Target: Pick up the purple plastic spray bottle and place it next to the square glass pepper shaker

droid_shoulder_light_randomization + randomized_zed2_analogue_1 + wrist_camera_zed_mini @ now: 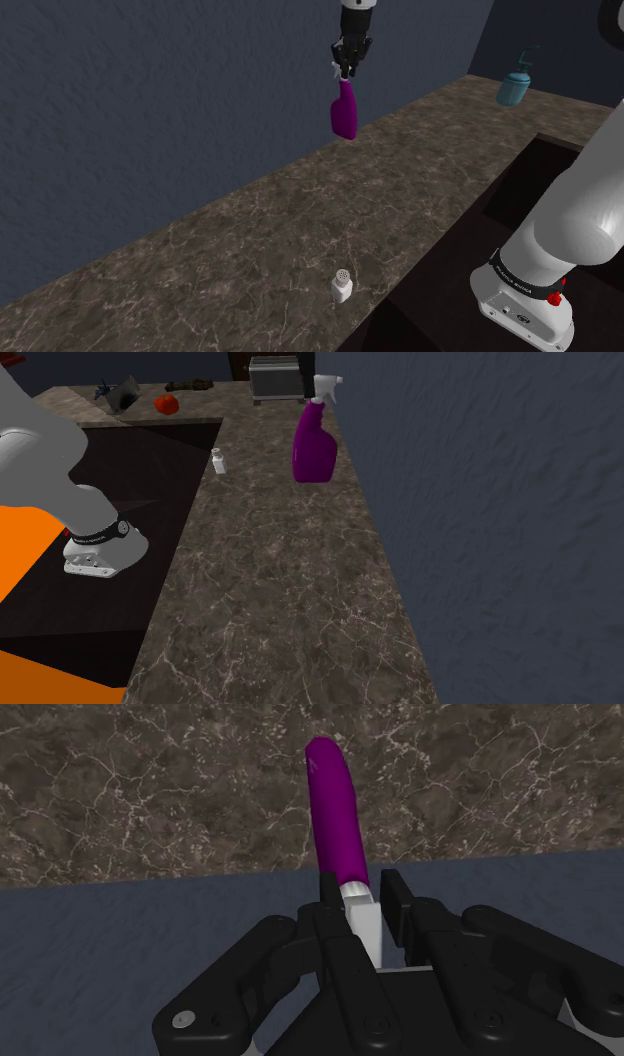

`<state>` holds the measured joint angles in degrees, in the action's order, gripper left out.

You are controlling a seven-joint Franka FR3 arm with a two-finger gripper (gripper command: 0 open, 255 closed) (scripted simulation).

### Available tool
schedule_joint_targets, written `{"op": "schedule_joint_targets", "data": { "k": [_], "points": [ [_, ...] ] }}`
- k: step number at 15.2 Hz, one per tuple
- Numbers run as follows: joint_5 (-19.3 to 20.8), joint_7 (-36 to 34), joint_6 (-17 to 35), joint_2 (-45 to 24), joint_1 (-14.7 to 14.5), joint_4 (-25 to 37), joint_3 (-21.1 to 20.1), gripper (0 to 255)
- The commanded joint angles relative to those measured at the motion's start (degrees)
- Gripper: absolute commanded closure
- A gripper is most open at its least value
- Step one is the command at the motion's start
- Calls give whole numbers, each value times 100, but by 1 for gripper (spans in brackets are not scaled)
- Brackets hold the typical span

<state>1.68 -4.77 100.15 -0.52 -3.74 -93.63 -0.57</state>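
The dark blue-grey wall point(150, 100) runs along the back of a long brown marbled countertop point(200, 260). The counter's front edge borders a dark sunken surface point(540, 180). The white arm point(580, 200) rises from the shoulder view's lower right and reaches up and to the right, out of the picture.

The black gripper point(347, 68) hangs near the wall with its fingers pointing down. In the wrist view the gripper point(357, 889) is clamped on the white neck of the purple spray bottle point(335, 814), one finger on each side, both touching it. The bottle point(345, 112) hangs below the fingers, slightly tilted. Its base is low over the back strip of the counter, close to the wall. Whether the base touches the counter cannot be told.

In the second exterior view the bottle point(314, 447) shows its white trigger head at the top.

A grey box point(275, 377) stands at the counter's far end, and a teal dispenser bottle point(514, 85) stands in the shoulder view's upper right.

The small white pepper shaker point(342, 286) stands upright at the counter's front edge, just beside the sunken surface and well apart from the bottle.
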Motion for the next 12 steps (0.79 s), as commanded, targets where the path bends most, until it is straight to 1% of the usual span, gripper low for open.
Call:
{"op": "schedule_joint_targets", "data": {
  "k": [1,6,12],
  "points": [
    [17,-218,-78,263,-108,-195,-105,255],
    [17,-767,-261,818,-363,-585,-406,255],
    [-46,-1454,-558,1316,-658,-808,-820,255]
  ]
}}
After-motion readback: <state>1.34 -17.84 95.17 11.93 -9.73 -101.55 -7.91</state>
